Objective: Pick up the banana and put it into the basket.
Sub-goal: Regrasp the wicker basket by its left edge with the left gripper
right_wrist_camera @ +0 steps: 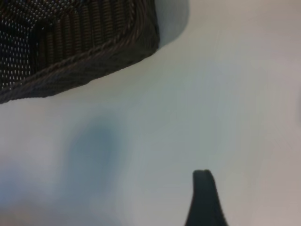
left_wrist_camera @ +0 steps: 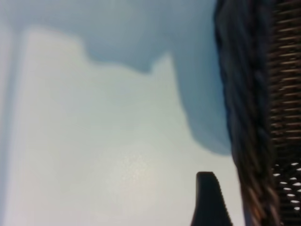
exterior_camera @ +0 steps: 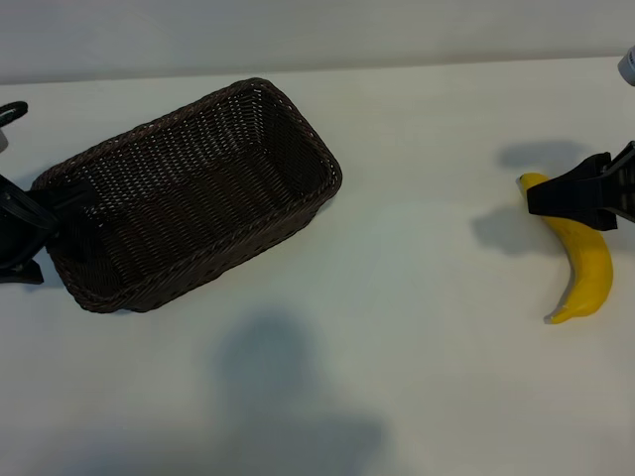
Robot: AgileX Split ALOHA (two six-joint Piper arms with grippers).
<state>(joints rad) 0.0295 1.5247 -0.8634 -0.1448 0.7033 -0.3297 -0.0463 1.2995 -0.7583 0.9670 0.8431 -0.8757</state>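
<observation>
The banana [exterior_camera: 585,266] lies on the tabletop [exterior_camera: 417,327] at the frame's right, not yet lifted; the right tool [exterior_camera: 580,193] hangs over its stem end, jaws apart, holding nothing. The basket [exterior_camera: 298,129] (upper left) is empty. Left tool [exterior_camera: 30,233], at its left rim, is open too.

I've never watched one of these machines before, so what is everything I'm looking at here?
basket: one, dark brown wicker, empty, left half of the table, set at an angle.
banana: one, bright yellow, on the table at the far right.
table: one, white, under everything.
left gripper: one, black, at the basket's left end, fingers apart.
right gripper: one, black, above the banana's upper end, fingers apart, nothing held.
</observation>
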